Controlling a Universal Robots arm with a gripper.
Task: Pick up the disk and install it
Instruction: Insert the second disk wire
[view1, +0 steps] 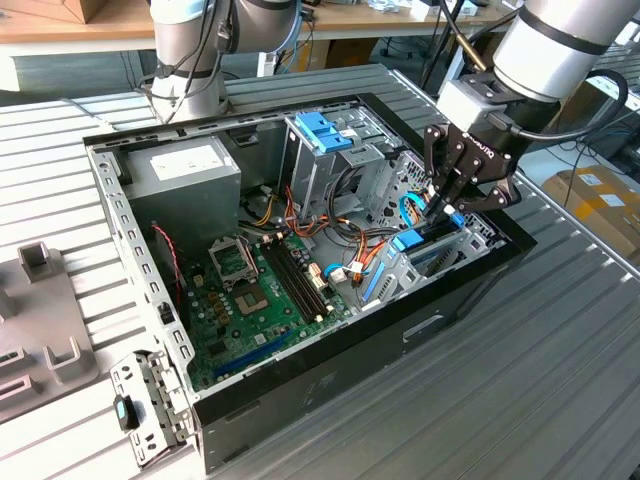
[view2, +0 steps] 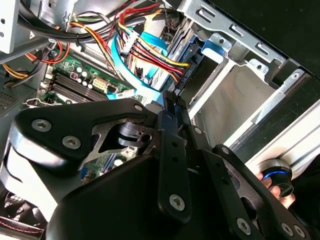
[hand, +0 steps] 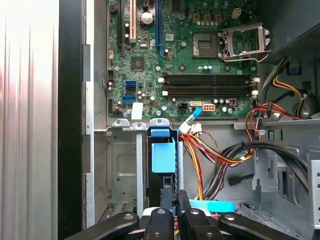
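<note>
One gripper (view1: 448, 205) reaches down into the open computer case (view1: 131, 250), over the drive cage (hand: 120, 165) at the exterior view's right. Its fingers (hand: 167, 202) are drawn close together, leaving a narrow gap. The tips sit at the blue-railed end of the disk (hand: 163, 157). Whether they pinch a rail or merely bear on it cannot be determined.

Task status: the disk stands on edge inside the cage slot, its blue carrier tab uppermost, so pick-up appears complete and insertion well advanced. Full seating cannot be confirmed, and no cable is seen attached to the disk.

Surroundings: a bundle of red, yellow and orange cables (hand: 210, 150) runs just beside the slot, close to the fingers, and poses the main snag risk. The motherboard (hand: 200, 60) lies beyond the cage, with memory slots (hand: 210, 85) and an open processor socket (hand: 245, 42). The light-blue latch (view1: 322, 130) and the grey power-supply box (view1: 185, 165) stand well apart. The case rests on a slatted metal table (view1: 560, 380).
</note>
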